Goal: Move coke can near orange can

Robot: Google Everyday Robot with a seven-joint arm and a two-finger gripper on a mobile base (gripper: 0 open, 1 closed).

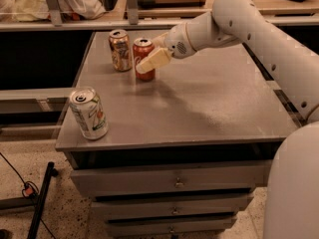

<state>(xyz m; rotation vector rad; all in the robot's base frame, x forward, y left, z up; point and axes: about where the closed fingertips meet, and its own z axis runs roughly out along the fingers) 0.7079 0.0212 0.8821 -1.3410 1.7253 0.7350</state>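
The white arm (pixel 234 21) reaches in from the right and slopes down to the left, with the gripper (pixel 148 62) at the coke can (pixel 143 48). The coke can stands upright on the table (pixel 209 108), just beside the orange can (pixel 120 50). The gripper hides the can's lower front, and I cannot tell whether the jaws clamp it.

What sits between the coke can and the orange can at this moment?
Nothing: in the camera view only a narrow strip of bare table separates the coke can and the orange can. The gripper is at the coke can's right side.
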